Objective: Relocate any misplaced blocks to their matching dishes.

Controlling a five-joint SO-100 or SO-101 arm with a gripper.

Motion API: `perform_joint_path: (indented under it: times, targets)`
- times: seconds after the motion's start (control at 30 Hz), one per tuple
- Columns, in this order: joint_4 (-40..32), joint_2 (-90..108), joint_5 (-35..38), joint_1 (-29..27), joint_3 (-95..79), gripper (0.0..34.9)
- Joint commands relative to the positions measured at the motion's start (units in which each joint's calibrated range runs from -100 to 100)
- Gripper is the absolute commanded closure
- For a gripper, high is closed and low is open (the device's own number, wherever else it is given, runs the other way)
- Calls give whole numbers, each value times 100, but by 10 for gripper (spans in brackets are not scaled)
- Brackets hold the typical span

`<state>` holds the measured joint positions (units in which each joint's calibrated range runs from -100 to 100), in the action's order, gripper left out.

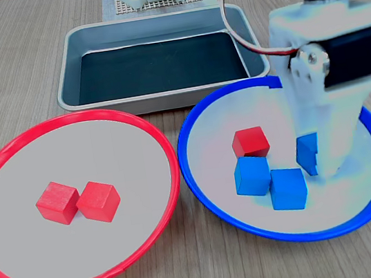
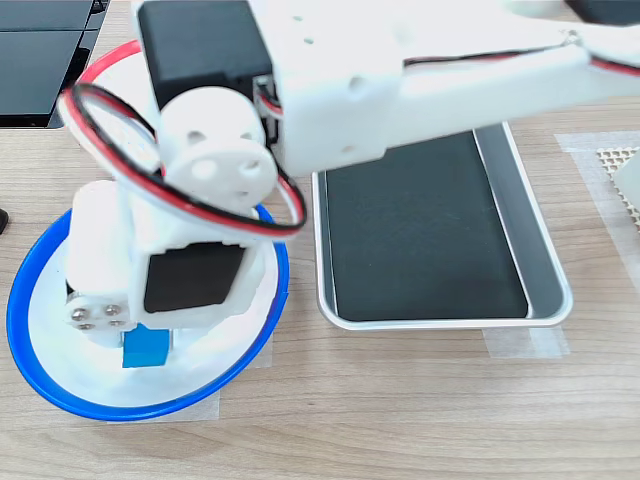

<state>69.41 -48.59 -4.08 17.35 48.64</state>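
In the first exterior view two round, shallow dishes sit side by side on a wood-grain table (image 1: 212, 268), both with pale grey, matte insides. The red-rimmed dish (image 1: 162, 146) is on the first exterior view's left and holds two red blocks (image 1: 58, 202) – small plain cubes, touching each other near the dish's middle. The blue-rimmed dish (image 1: 190, 121) is on the first exterior view's right. In it a third red block (image 1: 250, 142) rests just behind a blue block (image 1: 252, 175), which touches a second blue block (image 1: 288, 188) nearer the camera. A further blue block (image 1: 308, 153) shows only as a narrow face at the edge of the white arm (image 1: 325, 90).

The arm reaches down into the blue-rimmed dish, and its body hides the gripper in both exterior views, so whether the pincer is apart, together or clamped on that blue block cannot be told – it may be at the block, but the tips are not seen. In the second exterior view a blue block (image 2: 145, 348) peeks out below the arm's dark servo, inside the blue rim (image 2: 30, 375).

Behind the dishes lies a rectangular silver tray (image 1: 67, 73) with a dark bottom.
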Motion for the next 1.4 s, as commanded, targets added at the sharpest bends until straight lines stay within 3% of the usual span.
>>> perform_joint_path:
  times: [0.0, 0.07, 0.2, 0.27, 0.6, 1.0, 1.17, 1.37]
  targets:
    - [21, 11, -10, -64, 275, 285]
    - [5, -40, 15, -92, 384, 258]
    - [21, -92, 54, -196, 557, 170]
    - [71, -32, 103, -224, 575, 162]
    - [442, 1290, 938, -393, -253, 150]
    - [-1068, 3806, 2579, -845, -4177, 164]
    - [-1357, 4224, 3424, -986, -5087, 182]
    - [-1770, 4360, 4127, -1005, -5578, 176]
